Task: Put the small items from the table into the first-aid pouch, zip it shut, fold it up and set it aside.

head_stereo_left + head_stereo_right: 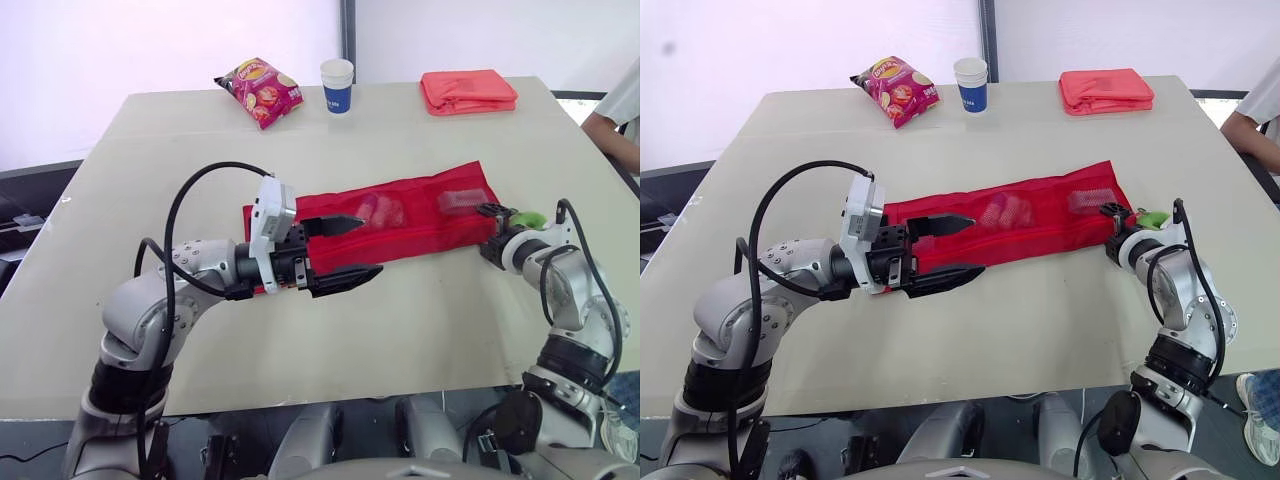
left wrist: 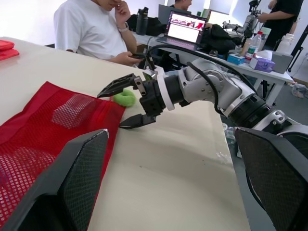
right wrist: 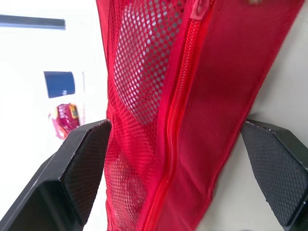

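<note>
Packing looks nearly done: items show through the red mesh pouch point(image 1: 400, 225), flat on the surface point(image 1: 400, 330). A green item point(image 1: 528, 219) waits outside. The left gripper point(image 1: 370, 244) and right gripper point(image 2: 109, 110) gape wide, empty. Zipping and folding likely remain.

This looks like a robotics lab or shared office: a laptop point(image 2: 185, 26) glows on a cluttered desk point(image 2: 276, 77) among bottles point(image 2: 258, 42), and a person point(image 2: 94, 29) sits beside the pale counter point(image 2: 168, 168).

Table point(image 1: 400, 320), red mesh pouch point(image 1: 420, 225), chip bag point(image 1: 259, 91), cup point(image 1: 337, 86), folded red pouch point(image 1: 468, 91)
</note>
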Controlling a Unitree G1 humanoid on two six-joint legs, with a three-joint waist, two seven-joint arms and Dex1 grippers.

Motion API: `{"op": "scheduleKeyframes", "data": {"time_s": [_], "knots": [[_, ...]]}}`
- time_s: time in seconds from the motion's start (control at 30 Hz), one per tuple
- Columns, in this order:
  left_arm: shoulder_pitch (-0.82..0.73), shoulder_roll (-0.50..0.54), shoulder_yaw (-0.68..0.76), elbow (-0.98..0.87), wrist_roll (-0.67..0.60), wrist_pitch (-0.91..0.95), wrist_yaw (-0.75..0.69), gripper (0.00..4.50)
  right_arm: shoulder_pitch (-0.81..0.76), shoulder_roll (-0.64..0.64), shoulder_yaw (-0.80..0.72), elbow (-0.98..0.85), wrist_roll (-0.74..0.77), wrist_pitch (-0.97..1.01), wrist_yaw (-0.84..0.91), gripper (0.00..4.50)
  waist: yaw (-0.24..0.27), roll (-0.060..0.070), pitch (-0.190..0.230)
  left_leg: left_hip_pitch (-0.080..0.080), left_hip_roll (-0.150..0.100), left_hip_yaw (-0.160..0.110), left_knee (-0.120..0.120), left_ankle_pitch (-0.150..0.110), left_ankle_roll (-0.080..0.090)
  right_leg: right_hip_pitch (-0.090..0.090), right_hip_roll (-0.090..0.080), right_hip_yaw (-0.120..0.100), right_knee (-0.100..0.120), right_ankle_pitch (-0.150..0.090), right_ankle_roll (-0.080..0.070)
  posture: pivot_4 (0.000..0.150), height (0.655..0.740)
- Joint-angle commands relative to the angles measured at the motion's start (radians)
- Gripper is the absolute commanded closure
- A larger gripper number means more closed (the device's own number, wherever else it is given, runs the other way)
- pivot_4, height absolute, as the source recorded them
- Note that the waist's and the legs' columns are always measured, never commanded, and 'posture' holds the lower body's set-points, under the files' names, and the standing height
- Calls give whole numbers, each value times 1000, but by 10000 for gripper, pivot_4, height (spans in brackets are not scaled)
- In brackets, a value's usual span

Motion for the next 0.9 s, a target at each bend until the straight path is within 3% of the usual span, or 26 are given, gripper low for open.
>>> {"op": "scheduleKeyframes", "data": {"time_s": [0.03, 0.2, 0.33, 0.43, 0.53, 0.77, 0.9], "knots": [[0, 3, 10, -38, -1, -17, 4, 376, -12, -45, 41, 39, -51, -31, 117, 0, 0, 0, 0, 0, 0, 0, 0, 0, 0, 0, 0, 0, 0, 0, 0, 1500, 7400], [3, 2, 11, -39, -1, -18, 10, 376, -8, -82, 118, 89, -153, -43, 326, 0, 0, 0, 0, 0, 0, 0, 0, 0, 0, 0, 0, 0, 0, 0, 0, 1500, 7400], [4, 4, 15, -36, 1, -21, 14, 376, -15, -21, 89, 142, -92, -63, 343, 0, -2, 0, 0, 0, 0, 0, 0, 0, 0, 0, 0, 0, 0, 0, 0, 1500, 7400], [6, 5, 20, -34, 4, -23, 20, 376, -28, -22, 102, 144, -137, -83, 381, 0, -5, 0, 0, 0, 1, 0, 0, 0, 0, 0, 0, 1, 0, 0, 0, 1500, 7400], [11, 4, 22, -41, 2, -20, 29, 0, -20, -75, 184, 138, -279, -84, 495, 7660, -4, 1, 1, 0, 1, 0, 0, 0, 0, 0, 0, 1, 0, 0, 0, 1500, 7400], [3, 3, 22, -39, -3, -15, 47, 0, -8, -115, 284, 116, -486, -141, 692, 44024, 1, 2, 1, 0, 1, 0, 0, 0, 0, -1, 0, 0, 0, 0, 0, 1500, 7400], [3, 4, 23, -40, -4, -12, 56, 0, 20, -163, 354, 58, -634, -197, 793, 44624, 4, 3, 2, 0, 0, 0, 0, 0, 0, -1, 0, 0, 0, 0, 0, 1500, 7400]]}}
